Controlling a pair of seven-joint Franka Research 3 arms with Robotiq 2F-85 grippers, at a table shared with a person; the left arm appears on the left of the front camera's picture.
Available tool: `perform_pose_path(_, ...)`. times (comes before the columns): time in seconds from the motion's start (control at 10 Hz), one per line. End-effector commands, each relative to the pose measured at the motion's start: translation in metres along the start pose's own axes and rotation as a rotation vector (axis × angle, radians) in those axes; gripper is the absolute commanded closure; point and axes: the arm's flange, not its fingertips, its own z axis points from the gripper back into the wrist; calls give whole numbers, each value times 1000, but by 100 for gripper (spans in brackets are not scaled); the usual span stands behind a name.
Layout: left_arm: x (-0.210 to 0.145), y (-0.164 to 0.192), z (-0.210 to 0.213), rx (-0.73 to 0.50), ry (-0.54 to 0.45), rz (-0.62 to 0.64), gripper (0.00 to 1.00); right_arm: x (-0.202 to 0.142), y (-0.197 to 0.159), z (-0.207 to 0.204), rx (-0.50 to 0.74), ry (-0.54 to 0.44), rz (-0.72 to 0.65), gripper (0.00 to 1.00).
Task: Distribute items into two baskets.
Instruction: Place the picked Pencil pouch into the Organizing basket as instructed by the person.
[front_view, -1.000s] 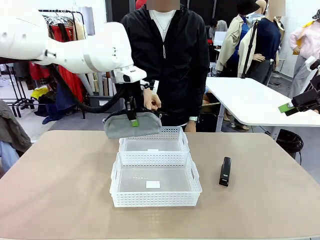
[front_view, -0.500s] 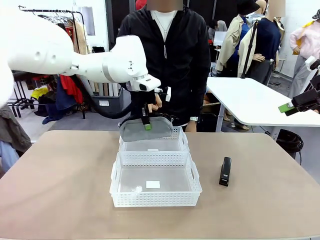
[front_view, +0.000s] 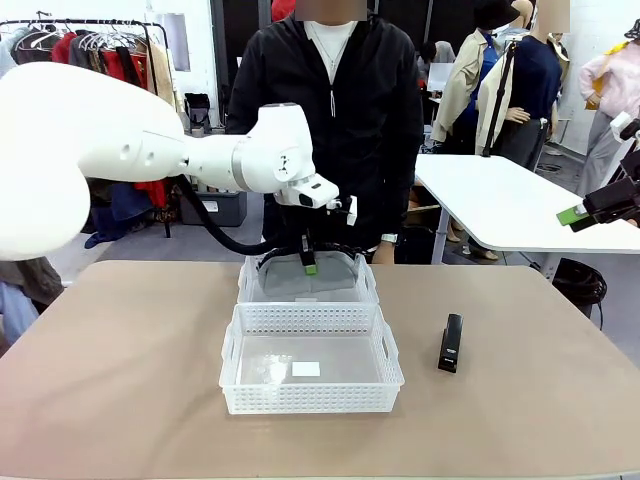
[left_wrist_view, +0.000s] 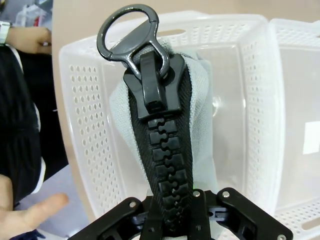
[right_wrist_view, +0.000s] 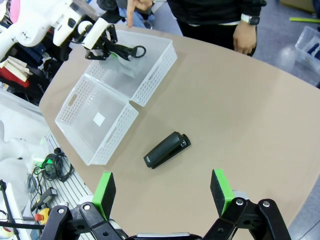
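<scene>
The tan table (front_view: 120, 370) carries the near basket (front_view: 312, 398), the far basket (front_view: 368, 282) touching it, and a black stapler (front_view: 451, 343) beside.

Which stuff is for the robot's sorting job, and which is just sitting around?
For the job: grey waist bag, held by the left gripper, hanging into the far basket; near basket; black stapler on the tan table.
Just around: clothes rack; white side table.
</scene>
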Motion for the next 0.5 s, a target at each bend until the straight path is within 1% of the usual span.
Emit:
perform_pose_path(0.0,6,10,-8,14,16,3,100,1,1,1,2,-3,0,0)
perform_pose_path(0.4,8,10,-42,-24,43,-8,100,1,1,1,2,-3,0,0)
